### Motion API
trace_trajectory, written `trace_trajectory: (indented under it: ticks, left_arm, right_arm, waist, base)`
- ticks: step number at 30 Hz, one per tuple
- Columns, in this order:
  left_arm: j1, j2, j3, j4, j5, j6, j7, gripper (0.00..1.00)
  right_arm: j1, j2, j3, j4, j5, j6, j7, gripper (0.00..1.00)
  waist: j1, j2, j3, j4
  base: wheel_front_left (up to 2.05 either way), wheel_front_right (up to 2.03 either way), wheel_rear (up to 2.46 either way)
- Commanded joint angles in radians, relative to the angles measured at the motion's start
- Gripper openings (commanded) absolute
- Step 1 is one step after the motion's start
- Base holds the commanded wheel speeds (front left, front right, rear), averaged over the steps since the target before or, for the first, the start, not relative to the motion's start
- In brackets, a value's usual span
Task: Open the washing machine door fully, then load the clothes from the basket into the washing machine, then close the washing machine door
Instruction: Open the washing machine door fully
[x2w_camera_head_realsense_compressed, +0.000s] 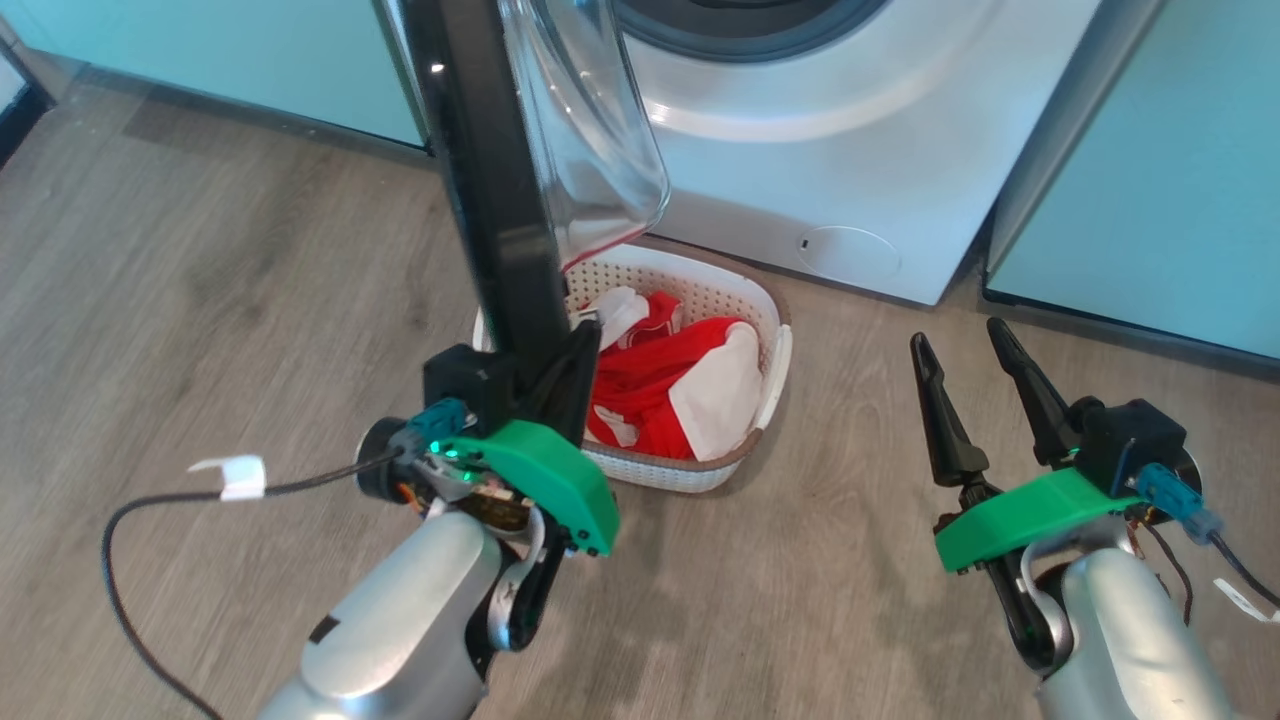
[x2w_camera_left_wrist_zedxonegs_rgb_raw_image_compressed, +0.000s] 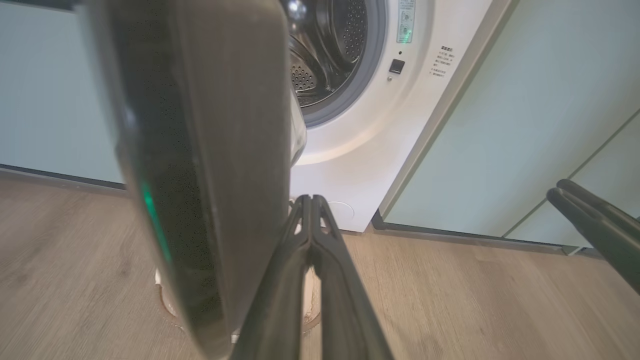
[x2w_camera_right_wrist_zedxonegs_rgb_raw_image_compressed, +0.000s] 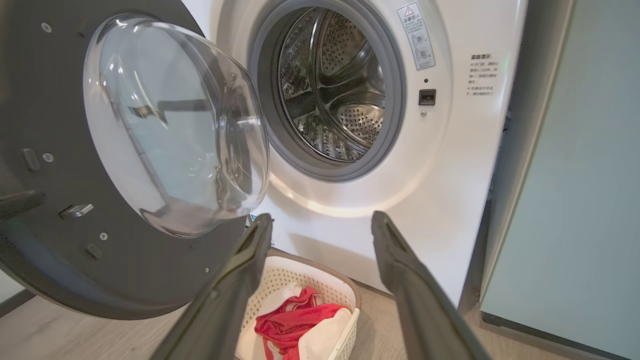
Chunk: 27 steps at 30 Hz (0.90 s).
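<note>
The washing machine (x2w_camera_head_realsense_compressed: 850, 130) stands with its door (x2w_camera_head_realsense_compressed: 490, 180) swung out, edge-on to me, glass bowl facing right. In the right wrist view the door (x2w_camera_right_wrist_zedxonegs_rgb_raw_image_compressed: 55, 210) hangs left of the bare steel drum (x2w_camera_right_wrist_zedxonegs_rgb_raw_image_compressed: 335, 85). The basket (x2w_camera_head_realsense_compressed: 700, 283) sits on the floor under the door, holding red and white clothes (x2w_camera_head_realsense_compressed: 650, 385). My left gripper (x2w_camera_head_realsense_compressed: 585, 340) is shut on nothing, its tips close against the door's lower inner side (x2w_camera_left_wrist_zedxonegs_rgb_raw_image_compressed: 200, 150). My right gripper (x2w_camera_head_realsense_compressed: 957, 333) hangs open right of the basket, above the floor. It points at the machine's front (x2w_camera_right_wrist_zedxonegs_rgb_raw_image_compressed: 321, 219), with the basket (x2w_camera_right_wrist_zedxonegs_rgb_raw_image_compressed: 300, 280) and clothes (x2w_camera_right_wrist_zedxonegs_rgb_raw_image_compressed: 295, 325) below.
Pale teal cabinets (x2w_camera_head_realsense_compressed: 1150, 200) flank the machine on both sides. A black cable with a white tag (x2w_camera_head_realsense_compressed: 230, 478) trails from my left wrist over the wooden floor (x2w_camera_head_realsense_compressed: 200, 300). The right gripper's fingers (x2w_camera_left_wrist_zedxonegs_rgb_raw_image_compressed: 595, 220) show at the left wrist view's right edge.
</note>
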<state>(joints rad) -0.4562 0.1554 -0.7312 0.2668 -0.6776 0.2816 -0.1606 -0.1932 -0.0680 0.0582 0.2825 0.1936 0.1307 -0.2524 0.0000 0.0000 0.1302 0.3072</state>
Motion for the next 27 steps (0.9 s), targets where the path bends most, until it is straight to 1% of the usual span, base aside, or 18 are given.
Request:
trace_trajectory:
  ticks: [1, 7, 14, 24, 27]
  left_arm:
    - [-0.022, 0.035, 0.063, -0.028, -0.006, 0.015, -0.015, 0.00]
    - [0.013, 0.061, 0.089, -0.051, -0.016, 0.038, -0.028, 0.00]
    - [0.048, 0.106, 0.140, -0.067, -0.034, 0.059, -0.045, 0.00]
    - [0.058, 0.162, 0.254, -0.056, -0.059, 0.079, -0.081, 0.00]
    - [0.061, 0.178, 0.293, -0.047, -0.068, 0.079, -0.088, 0.00]
  right_arm:
    - [-0.022, 0.006, 0.020, -0.030, 0.000, 0.000, -0.009, 1.00]
    - [-0.021, 0.006, 0.020, -0.030, -0.002, 0.000, -0.009, 1.00]
    - [-0.027, 0.005, 0.020, -0.038, -0.007, 0.000, -0.006, 1.00]
    - [-0.043, -0.007, 0.023, -0.052, -0.008, 0.000, 0.007, 1.00]
    - [-0.048, -0.010, 0.022, -0.057, -0.008, 0.000, 0.009, 1.00]
  waist:
    - [0.0000, 0.0000, -0.001, 0.008]
    - [0.0000, 0.0000, -0.002, 0.038]
    - [0.0000, 0.0000, 0.010, 0.059]
    - [0.0000, 0.0000, 0.044, 0.055]
    - [0.0000, 0.0000, 0.056, 0.050]
  base:
    - [0.00, 0.00, 0.00]
    - [0.00, 0.00, 0.00]
    - [0.00, 0.00, 0.00]
    - [0.00, 0.00, 0.00]
    - [0.00, 0.00, 0.00]
